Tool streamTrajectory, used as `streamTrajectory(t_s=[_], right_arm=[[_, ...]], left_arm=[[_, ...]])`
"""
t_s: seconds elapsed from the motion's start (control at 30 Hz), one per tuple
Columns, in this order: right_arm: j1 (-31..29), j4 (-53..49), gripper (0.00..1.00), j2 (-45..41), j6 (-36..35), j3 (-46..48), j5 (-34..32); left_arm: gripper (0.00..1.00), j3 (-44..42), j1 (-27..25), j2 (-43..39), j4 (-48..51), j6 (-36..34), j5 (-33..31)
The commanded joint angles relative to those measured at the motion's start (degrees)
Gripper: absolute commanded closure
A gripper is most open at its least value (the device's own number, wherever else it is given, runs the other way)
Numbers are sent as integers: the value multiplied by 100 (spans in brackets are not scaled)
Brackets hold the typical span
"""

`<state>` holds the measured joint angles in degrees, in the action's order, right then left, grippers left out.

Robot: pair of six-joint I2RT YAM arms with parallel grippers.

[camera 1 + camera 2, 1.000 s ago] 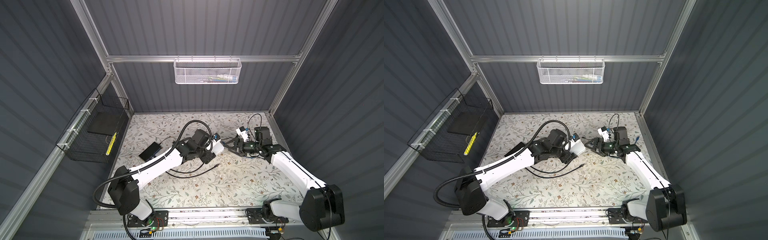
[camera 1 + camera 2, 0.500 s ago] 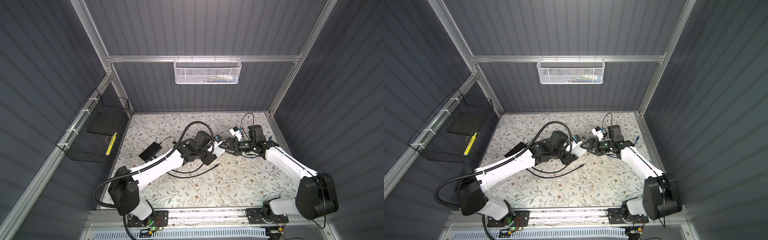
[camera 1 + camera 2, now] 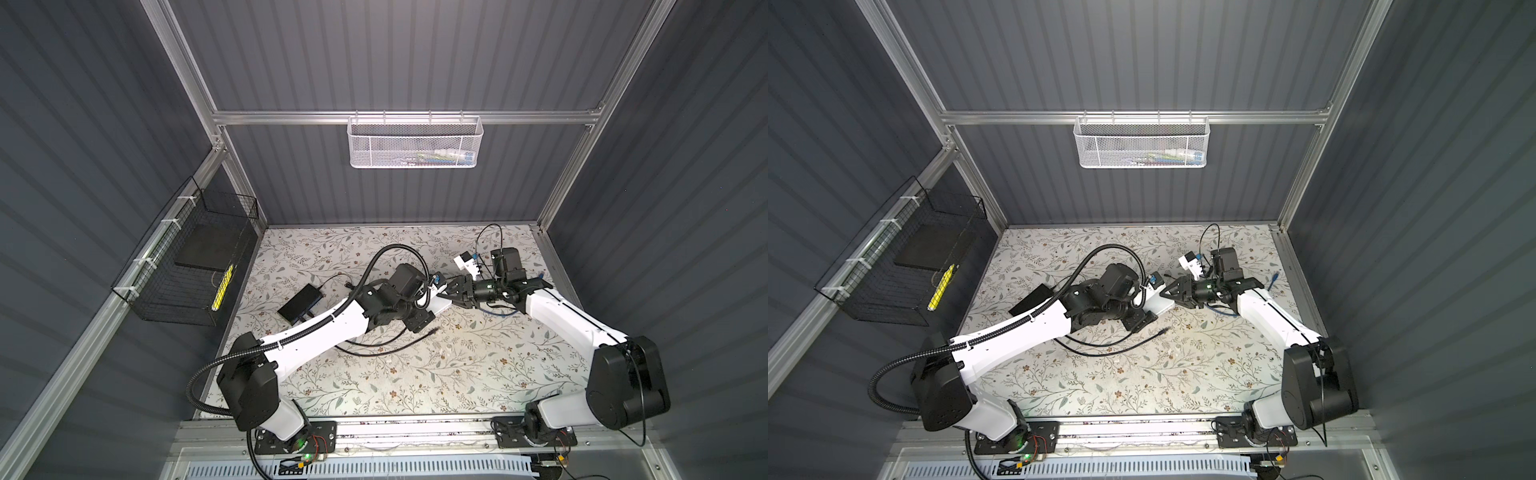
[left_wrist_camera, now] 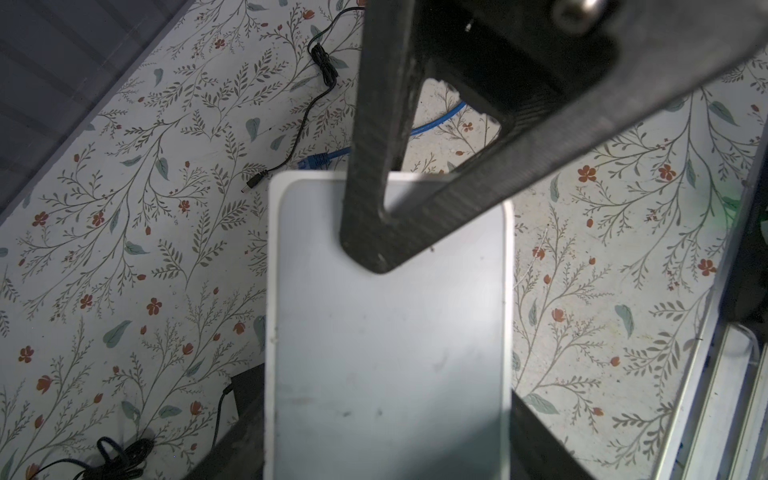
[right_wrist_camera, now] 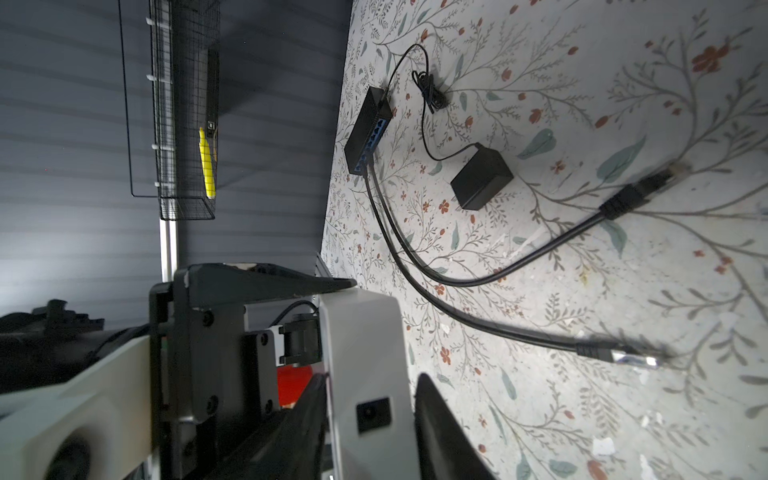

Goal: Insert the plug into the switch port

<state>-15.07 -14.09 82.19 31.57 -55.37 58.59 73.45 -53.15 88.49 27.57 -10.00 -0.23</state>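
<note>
Right gripper (image 5: pixel 370 386) is closing on and left gripper (image 4: pixel 388 432) clamps the flat white plastic switch box (image 4: pixel 386 332) over the floral-patterned table (image 3: pixel 415 374) middle, while the black cable's plug (image 3: pixel 432 331) lies loose just nearer, not yet inserted.

no legible text, labels, numbers, signs

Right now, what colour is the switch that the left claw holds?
The switch is plain white; best seen in the left wrist view.

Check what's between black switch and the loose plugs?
Two black cables and a black power adapter beside them, on the mat; right wrist view shows it.
</note>
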Motion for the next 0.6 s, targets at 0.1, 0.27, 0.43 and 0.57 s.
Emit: streamTrajectory(t_s=[0.1,0.27,0.43,0.57], right_arm=[[-36,284,91,-230,163,129,123],[219,1118,96,-741,713,447,-166],[458,3013,100,-1480,1771,1214,-748],[462,4429,100,-1768,2564,1720,-1549]], left_arm=[[33,275,-24,-119,72,22,-66],[4,132,27,-534,-118,651,-306],[2,-411,791,-1152,-860,2132,276],[5,-941,1052,-1464,-1820,3420,390]])
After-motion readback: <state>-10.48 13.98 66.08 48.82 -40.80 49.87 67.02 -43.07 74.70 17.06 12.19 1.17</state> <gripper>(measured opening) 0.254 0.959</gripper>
